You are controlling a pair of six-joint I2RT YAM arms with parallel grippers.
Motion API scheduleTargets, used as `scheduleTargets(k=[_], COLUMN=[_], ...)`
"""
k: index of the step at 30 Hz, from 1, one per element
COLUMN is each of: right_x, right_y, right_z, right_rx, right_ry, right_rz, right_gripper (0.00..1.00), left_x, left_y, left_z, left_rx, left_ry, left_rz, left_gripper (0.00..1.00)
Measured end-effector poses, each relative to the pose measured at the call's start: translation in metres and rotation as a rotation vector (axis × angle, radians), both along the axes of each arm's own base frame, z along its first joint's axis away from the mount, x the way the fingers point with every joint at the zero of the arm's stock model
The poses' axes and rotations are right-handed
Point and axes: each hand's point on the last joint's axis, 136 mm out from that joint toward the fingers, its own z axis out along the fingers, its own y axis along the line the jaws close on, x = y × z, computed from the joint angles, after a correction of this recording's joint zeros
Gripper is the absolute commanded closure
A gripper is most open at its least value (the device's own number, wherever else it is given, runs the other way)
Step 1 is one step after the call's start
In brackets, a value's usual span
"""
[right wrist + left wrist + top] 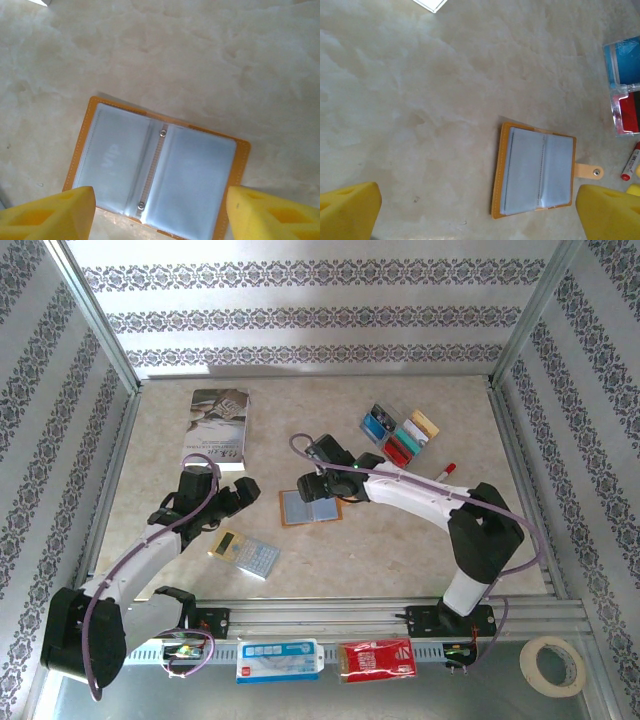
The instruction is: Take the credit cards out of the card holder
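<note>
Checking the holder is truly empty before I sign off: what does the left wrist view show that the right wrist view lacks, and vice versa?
Left wrist: the snap tab on the card holder, blue and red credit cards at the right edge, a red-capped marker. Right wrist: a close look at the riveted spine and faint VIP lettering on the left sleeve. Both: the holder lying open and flat on the table, no card visible in its clear sleeves.
</note>
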Motion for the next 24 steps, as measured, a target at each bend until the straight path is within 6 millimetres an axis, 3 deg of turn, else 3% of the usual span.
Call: scheduleTargets(k=[17, 24], right_x=[-0.034, -0.028], right_y=[0.021, 0.030], right_z=[-0.067, -0.070], right_rx=[-0.064, -0.078], right_ry=[0.191, 0.206], right_rz=[0.027, 0.035], right_gripper=[0.33, 0.34], left_x=[0.000, -0.002], left_y=[0.011, 0.011], left_z=[-0.001, -0.005], left_rx=[0.017, 0.016], left_ry=[-0.005, 0.006], left_rz=[0.041, 0.041], left_gripper=[0.00, 0.00])
